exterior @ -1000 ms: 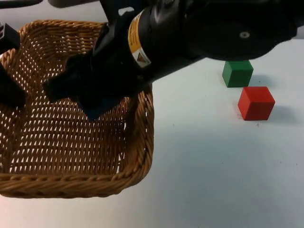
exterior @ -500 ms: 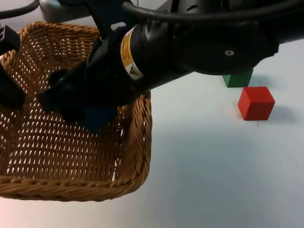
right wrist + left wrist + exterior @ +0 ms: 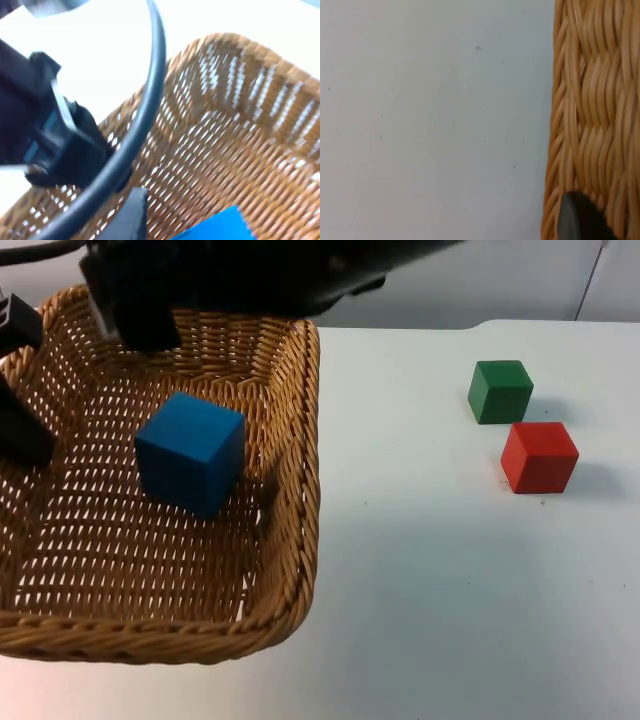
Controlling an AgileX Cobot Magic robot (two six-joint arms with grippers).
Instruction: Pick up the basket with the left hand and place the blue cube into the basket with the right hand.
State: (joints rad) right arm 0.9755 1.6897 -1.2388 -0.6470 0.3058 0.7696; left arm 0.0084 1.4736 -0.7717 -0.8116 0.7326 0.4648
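The wicker basket [image 3: 295,490] fills the left of the top view. My left gripper [image 3: 18,390] is shut on its left rim, and one fingertip [image 3: 580,220] presses against the woven wall [image 3: 590,100]. The blue cube [image 3: 190,452] rests tilted inside the basket, free of any gripper. My right gripper [image 3: 140,320] hovers open above the basket's far edge, clear of the cube. From the right wrist I look down into the basket [image 3: 240,125] onto a corner of the blue cube [image 3: 215,227], with the left gripper [image 3: 55,140] on the rim.
A green cube [image 3: 500,390] and a red cube [image 3: 540,456] stand close together on the white table [image 3: 430,580] at the right. The grey partition wall [image 3: 480,280] closes off the back.
The right gripper has let go of the blue cube and pulled up and back out of the basket. The cube now lies in the basket. The left gripper has held still.
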